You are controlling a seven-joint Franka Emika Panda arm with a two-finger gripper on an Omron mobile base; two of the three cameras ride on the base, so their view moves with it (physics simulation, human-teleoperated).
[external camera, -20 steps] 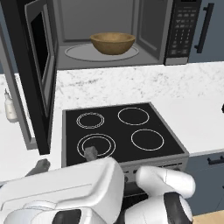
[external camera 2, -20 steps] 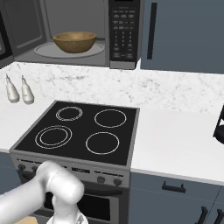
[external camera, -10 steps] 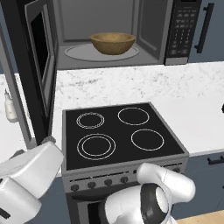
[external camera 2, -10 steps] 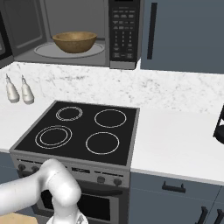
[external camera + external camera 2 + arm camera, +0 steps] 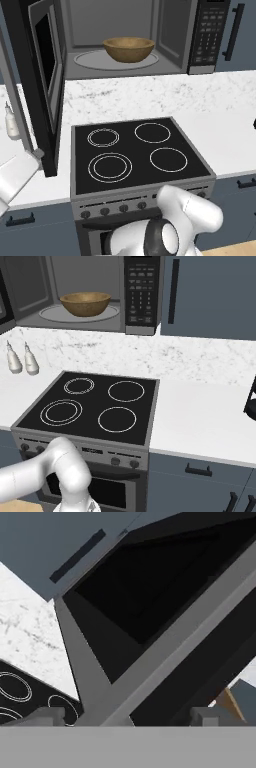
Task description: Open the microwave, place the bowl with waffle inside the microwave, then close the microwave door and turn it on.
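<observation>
The microwave (image 5: 130,45) (image 5: 90,296) stands open above the counter, its button panel (image 5: 141,288) at the right. Inside, the brown wooden bowl (image 5: 128,49) (image 5: 85,303) rests on the glass turntable; the waffle is hidden behind the bowl's wall. The microwave door (image 5: 47,85) is swung out to the left, almost edge-on. My white hand (image 5: 17,175) is low at the left, beside the door's lower outer corner. In the hand view my gripper (image 5: 129,716) is open with nothing between its tips, close up to the door's grey frame (image 5: 150,662) and black glass.
A black four-ring stove (image 5: 135,155) (image 5: 92,406) lies below the microwave, knobs along its front. Two small bottles (image 5: 14,358) (image 5: 31,361) stand on the marble counter at the left. A dark cabinet (image 5: 210,296) is right of the microwave, and a dark object (image 5: 250,401) at the right edge.
The arm has swung from the stove's front to the left, bringing the hand beside the open door's lower corner. The bowl and the door have not moved.
</observation>
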